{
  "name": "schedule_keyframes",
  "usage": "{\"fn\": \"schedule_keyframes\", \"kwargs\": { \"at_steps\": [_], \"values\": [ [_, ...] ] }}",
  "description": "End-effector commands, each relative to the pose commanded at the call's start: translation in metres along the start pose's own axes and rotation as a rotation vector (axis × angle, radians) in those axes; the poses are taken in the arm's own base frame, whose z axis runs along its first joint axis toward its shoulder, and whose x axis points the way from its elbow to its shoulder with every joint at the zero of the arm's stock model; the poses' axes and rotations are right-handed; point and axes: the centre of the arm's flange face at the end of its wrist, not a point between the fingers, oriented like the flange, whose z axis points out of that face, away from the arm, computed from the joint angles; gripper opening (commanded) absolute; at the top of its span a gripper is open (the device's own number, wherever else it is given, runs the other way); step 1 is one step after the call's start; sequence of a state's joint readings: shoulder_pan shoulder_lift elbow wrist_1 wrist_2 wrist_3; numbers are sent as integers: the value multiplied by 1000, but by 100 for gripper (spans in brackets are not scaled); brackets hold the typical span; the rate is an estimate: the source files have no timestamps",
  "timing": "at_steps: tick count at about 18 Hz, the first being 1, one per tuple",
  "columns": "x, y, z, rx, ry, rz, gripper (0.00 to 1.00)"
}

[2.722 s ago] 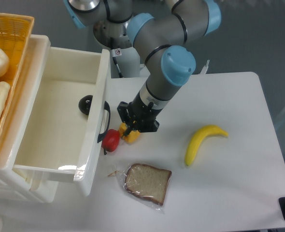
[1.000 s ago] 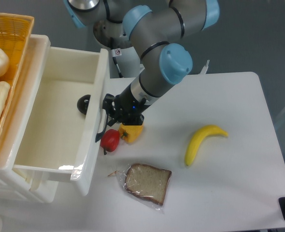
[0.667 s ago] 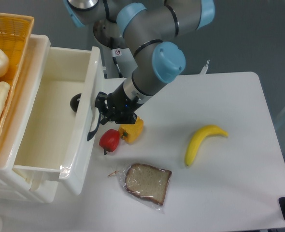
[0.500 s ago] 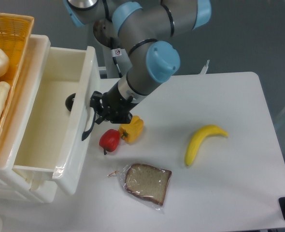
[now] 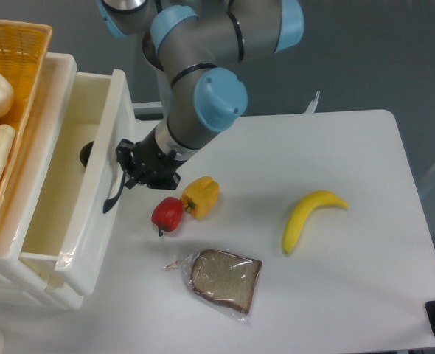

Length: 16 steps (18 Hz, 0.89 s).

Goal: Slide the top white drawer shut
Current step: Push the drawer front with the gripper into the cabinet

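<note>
Top white drawer (image 5: pixel 92 173) is sitting further left than 0.5 s ago, less tray showing, still partly open under the wicker basket (image 5: pixel 15 81). Its front panel is facing right toward the table (image 5: pixel 335 295), long axis running top to bottom of frame. Gripper (image 5: pixel 133 168) is pressing at the black handle (image 5: pixel 114 199), having tracked left with it; jaws are closed. Red pepper (image 5: pixel 166 214), yellow pepper (image 5: pixel 200 196), bagged bread (image 5: pixel 225 279), banana (image 5: pixel 310 215) aren't moving.
</note>
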<state>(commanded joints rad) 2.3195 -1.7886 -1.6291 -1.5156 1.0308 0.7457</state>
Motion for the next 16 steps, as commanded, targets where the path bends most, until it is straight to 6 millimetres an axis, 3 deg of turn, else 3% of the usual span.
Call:
{"fn": "schedule_keyframes", "kwargs": {
  "at_steps": [10,15,16],
  "values": [
    [33,-22,25,-26,2,16,0],
    [34,-28,26,-10,-13,12,0],
    [35,-29,26,-9,-14,15,4]
  ]
}}
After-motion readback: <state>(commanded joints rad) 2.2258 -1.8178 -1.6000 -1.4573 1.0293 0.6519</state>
